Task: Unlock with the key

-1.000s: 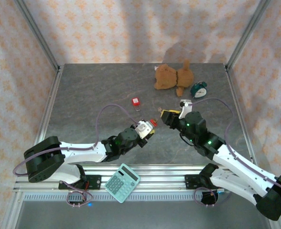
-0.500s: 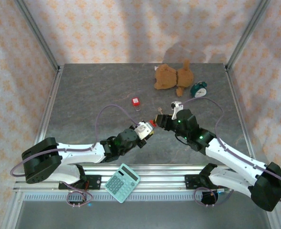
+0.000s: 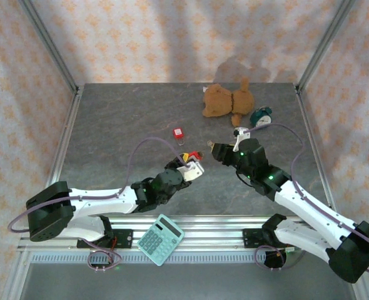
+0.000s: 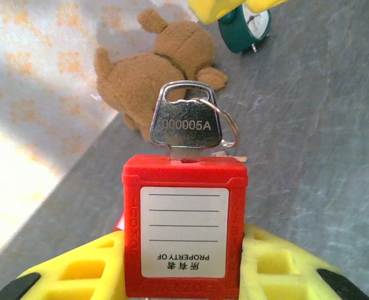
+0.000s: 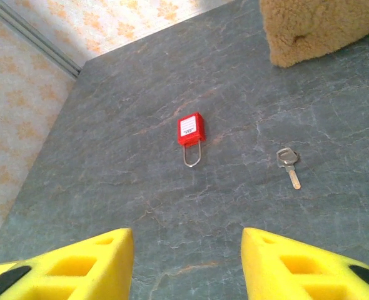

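Held padlock: a red, plastic-cased padlock is held key-end sideways, towards the right end effector, above the middle of the desk, its label facing the left wrist camera.
Key: a flat metal key sits in the keyway, with its bow and split ring standing free.
Left end effector: clenched on the lock's body, a yellow pad on each side.
Right end effector: released and empty, fingers apart, near the key.
Handling: the lock is probably light and rigid. Its smooth casing may twist in the pads when the key is turned. The bow is thin and stiff, best pinched across its flat faces, clear of the ring.
Shackle: hidden from view, so whether it is latched cannot be told.
Surface: dark grey, stone-patterned and flat. A spare padlock and a loose key lie on it, apart from each other.
Room: patterned walls close in three sides. A plush toy and a clock sit at the far side, and a calculator lies at the near edge.
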`<state>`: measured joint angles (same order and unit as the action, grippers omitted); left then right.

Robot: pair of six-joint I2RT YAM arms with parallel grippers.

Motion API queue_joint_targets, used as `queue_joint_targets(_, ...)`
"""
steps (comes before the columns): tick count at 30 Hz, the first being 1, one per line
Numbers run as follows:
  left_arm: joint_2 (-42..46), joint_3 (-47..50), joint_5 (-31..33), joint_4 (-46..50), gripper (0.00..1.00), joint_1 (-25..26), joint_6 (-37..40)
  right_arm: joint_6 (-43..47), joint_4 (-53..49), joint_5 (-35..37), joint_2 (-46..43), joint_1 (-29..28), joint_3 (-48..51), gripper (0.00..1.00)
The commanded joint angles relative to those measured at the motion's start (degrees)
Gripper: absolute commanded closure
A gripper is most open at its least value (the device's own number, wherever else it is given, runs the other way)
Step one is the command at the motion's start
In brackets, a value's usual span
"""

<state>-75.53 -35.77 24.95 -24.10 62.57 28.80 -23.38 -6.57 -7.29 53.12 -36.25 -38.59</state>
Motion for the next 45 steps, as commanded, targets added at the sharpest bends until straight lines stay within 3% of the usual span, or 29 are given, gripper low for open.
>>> queue_joint_targets(1,-1.6,-2.9,9.3,0.6,0.8,2.7,12.3,1.3,-1.1,0.4,-0.8,0.6,-1.7,0.52)
queue_joint_targets(6,-7.4,-1.9,17.6,-8.4,0.8,6.3,24.2,2.2,-0.1,-2.3,-1.3,0.8,-0.6,0.52)
queue_joint_targets(17,-15.4,-0.4,22.0,-21.7,0.8,8.5,34.9,2.5,1.4,-8.3,-2.2,1.0,3.5,0.52)
queue_joint_targets(36,-24.1,1.6,25.4,-34.5,0.79,8.5,41.8,1.0,4.1,-11.9,-2.4,1.2,9.1,0.51)
queue_joint_targets(45,-23.5,1.9,25.3,-33.6,0.79,8.6,41.3,2.4,2.1,-13.3,1.1,1.2,7.8,0.5)
